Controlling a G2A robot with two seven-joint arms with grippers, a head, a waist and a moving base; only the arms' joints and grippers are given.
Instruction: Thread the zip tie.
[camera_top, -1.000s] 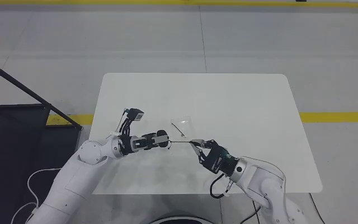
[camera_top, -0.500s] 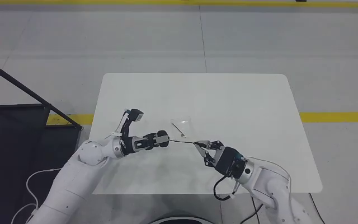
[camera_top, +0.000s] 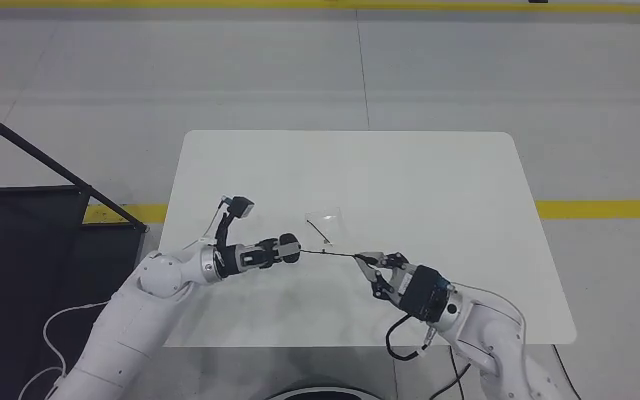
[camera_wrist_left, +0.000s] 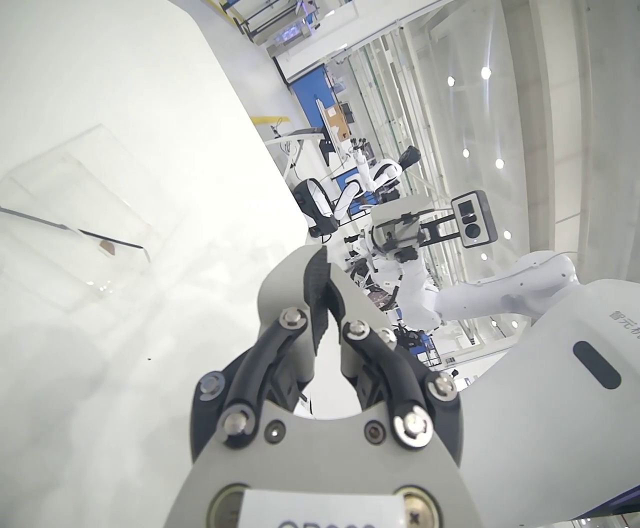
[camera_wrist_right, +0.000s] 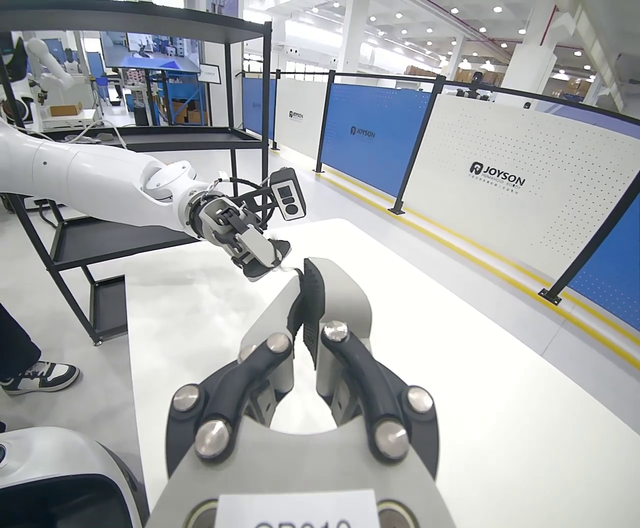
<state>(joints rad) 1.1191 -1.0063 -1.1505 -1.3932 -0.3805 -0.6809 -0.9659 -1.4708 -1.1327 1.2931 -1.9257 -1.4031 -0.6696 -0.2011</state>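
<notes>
While left end effector clamps zip tie | right end effector likewise

Matt table; glossy clear plastic sleeve — black plastic zip tie.

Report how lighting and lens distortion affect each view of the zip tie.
Top view: even light, and the zip tie reads as a thin dark line on the white table. Left wrist view: the table washes out bright, the clear bag barely stands out, and the wall bows. Right wrist view: the fence bows.
</notes>
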